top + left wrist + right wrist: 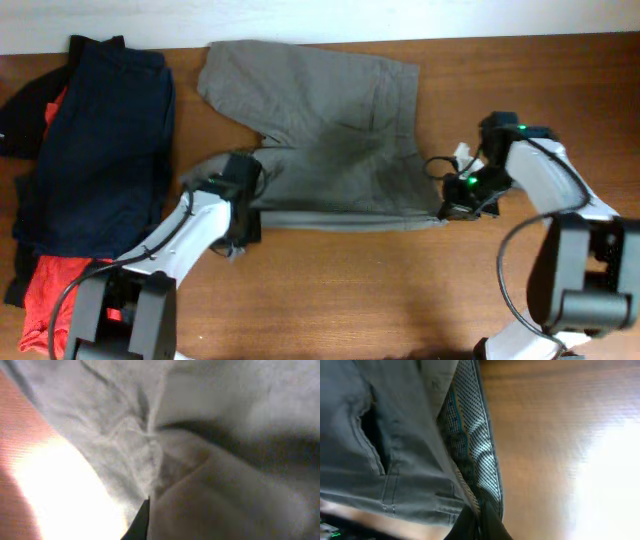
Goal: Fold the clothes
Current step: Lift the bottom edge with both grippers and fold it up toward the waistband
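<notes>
Left arm (190,225): white shell links, black joints, black cable (160,236) trailing behind the left gripper (241,240). Right arm (545,175): same build; green lights (466,180) just behind the black right gripper (448,212).

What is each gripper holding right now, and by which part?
Both are shut on the wrinkled grey-olive woven shorts. The right gripper pinches the near corner of the waistband; the left gripper pinches the near leg's hem end.

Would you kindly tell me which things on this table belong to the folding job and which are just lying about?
For the job: grey-olive shorts; left pincer and right pincer, each shut on an edge of them.
Lying about: navy garment; orange-red garment.
</notes>
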Available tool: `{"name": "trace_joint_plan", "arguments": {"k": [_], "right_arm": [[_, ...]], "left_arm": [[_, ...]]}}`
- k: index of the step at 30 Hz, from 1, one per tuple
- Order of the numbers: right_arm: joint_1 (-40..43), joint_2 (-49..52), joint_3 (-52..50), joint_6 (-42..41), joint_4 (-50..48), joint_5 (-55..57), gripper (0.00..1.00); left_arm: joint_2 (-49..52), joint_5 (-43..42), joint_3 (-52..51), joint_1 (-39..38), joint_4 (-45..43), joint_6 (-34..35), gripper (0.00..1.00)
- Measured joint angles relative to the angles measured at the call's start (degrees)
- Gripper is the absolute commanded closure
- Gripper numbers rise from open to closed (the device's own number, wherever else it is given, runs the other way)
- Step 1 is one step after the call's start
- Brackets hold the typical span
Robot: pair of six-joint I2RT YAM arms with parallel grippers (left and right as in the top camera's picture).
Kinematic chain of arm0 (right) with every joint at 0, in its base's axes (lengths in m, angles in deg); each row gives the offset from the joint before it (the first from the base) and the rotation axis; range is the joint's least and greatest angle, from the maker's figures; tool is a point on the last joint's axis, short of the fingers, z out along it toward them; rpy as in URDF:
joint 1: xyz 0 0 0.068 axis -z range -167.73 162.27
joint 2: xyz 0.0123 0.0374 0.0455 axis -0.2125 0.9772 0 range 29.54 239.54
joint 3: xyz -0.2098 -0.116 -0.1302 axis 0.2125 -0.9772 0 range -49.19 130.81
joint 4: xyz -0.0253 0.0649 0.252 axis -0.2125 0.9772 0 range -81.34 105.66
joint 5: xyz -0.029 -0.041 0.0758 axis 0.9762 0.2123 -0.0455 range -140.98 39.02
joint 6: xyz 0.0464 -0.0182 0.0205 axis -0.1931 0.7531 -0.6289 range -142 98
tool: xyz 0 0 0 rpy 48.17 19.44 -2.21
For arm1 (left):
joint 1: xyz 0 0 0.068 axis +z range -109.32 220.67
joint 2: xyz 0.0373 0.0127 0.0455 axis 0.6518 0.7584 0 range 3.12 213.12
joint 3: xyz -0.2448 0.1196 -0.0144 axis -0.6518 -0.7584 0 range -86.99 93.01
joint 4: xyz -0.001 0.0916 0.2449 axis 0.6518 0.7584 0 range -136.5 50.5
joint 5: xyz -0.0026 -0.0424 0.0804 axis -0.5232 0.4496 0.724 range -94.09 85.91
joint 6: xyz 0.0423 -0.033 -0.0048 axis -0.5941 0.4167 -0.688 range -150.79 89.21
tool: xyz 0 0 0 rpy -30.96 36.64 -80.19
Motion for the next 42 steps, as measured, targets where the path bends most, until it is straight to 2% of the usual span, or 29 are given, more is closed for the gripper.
{"name": "trace_joint_plan", "arguments": {"k": [8,17,29,33,36,42], "right_arm": [[7.5,-7.3,4.2,-0.8,9.4,-6.8,0.96],[8.5,-23.2,8.2,-1.5,10.4,-8.3,0.96],[9.0,-34.6,9.1,-1.6,17.7,-6.4,0.96],[9.4,-34.6,9.1,-1.7,17.5,-4.5,0.96],[9.7,-33.7,9.1,-1.9,16.5,-2.6,0.96],[9.7,-27.5,9.2,-2.2,12.7,0.1,0.96]], "left_arm": [[0.2,9.7,16.0,0.3,11.9,-7.1,1.00],[-1.0,12.5,28.4,0.1,12.7,-7.8,1.00],[-13.4,12.3,29.5,-1.2,13.9,-13.2,1.00],[-13.1,8.7,29.5,-1.2,10.7,-15.1,1.00],[-10.6,6.0,29.7,-1.1,5.2,-17.7,1.00],[0.1,3.6,29.9,-1.2,-5.6,-20.3,1.00]]}}
